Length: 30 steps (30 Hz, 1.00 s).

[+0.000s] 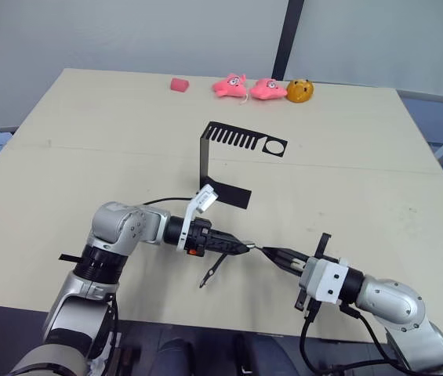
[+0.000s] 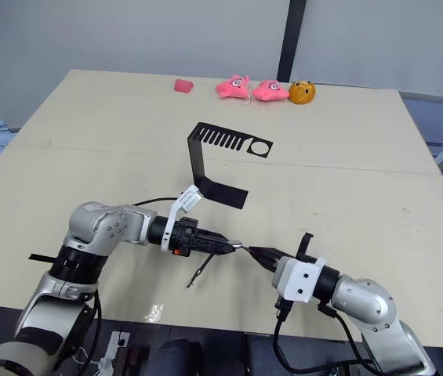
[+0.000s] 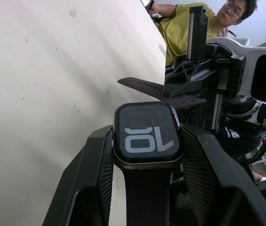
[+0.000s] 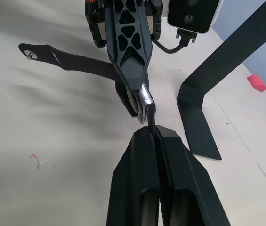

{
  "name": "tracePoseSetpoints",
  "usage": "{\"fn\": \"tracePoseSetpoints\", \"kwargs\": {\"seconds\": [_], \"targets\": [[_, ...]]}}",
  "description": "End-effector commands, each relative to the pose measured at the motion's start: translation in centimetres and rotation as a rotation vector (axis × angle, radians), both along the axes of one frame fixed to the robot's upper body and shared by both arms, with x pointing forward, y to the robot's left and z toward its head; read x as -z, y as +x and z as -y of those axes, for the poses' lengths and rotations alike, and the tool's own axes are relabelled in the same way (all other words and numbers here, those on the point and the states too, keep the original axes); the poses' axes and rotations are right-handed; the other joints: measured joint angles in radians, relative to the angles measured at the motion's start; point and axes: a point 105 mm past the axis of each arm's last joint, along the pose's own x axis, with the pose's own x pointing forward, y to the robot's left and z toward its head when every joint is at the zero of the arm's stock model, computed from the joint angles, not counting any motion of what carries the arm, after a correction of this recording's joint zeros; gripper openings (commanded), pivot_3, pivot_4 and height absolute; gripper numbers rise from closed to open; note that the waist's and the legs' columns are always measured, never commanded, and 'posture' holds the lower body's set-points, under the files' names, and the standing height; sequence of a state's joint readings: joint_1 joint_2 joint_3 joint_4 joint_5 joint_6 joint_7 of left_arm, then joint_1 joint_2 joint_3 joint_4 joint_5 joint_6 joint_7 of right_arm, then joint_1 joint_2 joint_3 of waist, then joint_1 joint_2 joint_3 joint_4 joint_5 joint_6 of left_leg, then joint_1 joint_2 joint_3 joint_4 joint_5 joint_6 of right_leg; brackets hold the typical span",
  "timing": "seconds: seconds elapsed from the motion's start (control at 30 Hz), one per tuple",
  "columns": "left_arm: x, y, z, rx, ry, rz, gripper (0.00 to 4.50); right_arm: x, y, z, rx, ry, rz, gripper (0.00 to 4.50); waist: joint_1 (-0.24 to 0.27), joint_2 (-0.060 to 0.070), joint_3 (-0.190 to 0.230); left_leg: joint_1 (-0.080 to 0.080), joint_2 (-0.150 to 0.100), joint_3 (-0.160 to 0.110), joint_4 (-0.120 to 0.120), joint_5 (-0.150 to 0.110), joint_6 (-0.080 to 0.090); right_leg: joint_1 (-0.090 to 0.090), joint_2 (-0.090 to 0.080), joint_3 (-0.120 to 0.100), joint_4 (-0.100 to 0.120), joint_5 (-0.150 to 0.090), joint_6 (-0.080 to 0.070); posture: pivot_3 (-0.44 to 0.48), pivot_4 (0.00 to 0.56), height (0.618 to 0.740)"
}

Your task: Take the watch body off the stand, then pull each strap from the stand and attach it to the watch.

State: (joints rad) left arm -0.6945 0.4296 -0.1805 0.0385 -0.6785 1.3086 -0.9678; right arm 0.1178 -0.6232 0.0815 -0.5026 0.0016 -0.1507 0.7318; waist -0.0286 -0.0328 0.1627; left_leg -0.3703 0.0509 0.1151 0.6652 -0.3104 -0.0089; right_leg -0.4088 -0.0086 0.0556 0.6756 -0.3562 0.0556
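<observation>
Watch (image 3: 148,134) clamped between my left claw (image 1: 243,248) fingers above table (image 1: 346,149), one strap (image 1: 213,271) dangling off it. My right claw (image 1: 277,255) pinches second strap (image 3: 161,92), tip at watch edge, seemingly touching. Stand (image 1: 233,157) sits bare behind.

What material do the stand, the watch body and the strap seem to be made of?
The stand looks like thin sheet metal with a matte black finish: flat strip, sharp bends, cut slots. The watch body seems to have a grey metal rim and a glossy glass screen, which shows reflections. The strap looks like soft dark rubber or silicone: matte, punched with holes, bending freely. This is only by look.
</observation>
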Motion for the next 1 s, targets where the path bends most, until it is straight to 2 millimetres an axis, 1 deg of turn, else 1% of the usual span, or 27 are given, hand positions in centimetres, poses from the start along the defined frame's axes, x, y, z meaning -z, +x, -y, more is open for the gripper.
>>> {"fn": "tracePoseSetpoints", "kwargs": {"seconds": [0.03,0.27,0.6,1.0], "targets": [[-0.81,-0.85,0.80,0.051,-0.034,0.024,1.59,-0.80,-0.05,-0.55,-0.015,0.020,0.040,0.00,0.000,0.000,0.000,0.000,0.000,0.000,0.000,0.000,0.000,0.000,0.000,0.000,0.000,0.000,0.000,0.000,0.150,0.740],[-0.83,-0.82,0.90,0.047,-0.035,0.024,1.59,-0.66,-0.08,-0.91,-0.020,0.017,0.040,0.00,0.000,0.000,0.000,0.000,0.000,0.000,0.000,0.000,0.000,0.000,0.000,0.000,0.000,0.000,0.000,0.000,0.150,0.740],[-0.94,-0.83,1.05,0.046,-0.043,0.020,1.59,-0.39,0.31,-0.83,-0.009,0.007,0.039,0.00,0.000,0.000,0.000,0.000,0.000,0.000,0.000,0.000,0.000,0.000,0.000,0.000,0.000,0.000,0.000,0.000,0.150,0.740],[-0.91,-0.81,1.12,0.044,-0.042,0.021,1.59,-0.59,0.71,-1.03,-0.007,0.004,0.058,0.00,0.000,0.000,0.000,0.000,0.000,0.000,0.000,0.000,0.000,0.000,0.000,0.000,0.000,0.000,0.000,0.000,0.150,0.740]]}}
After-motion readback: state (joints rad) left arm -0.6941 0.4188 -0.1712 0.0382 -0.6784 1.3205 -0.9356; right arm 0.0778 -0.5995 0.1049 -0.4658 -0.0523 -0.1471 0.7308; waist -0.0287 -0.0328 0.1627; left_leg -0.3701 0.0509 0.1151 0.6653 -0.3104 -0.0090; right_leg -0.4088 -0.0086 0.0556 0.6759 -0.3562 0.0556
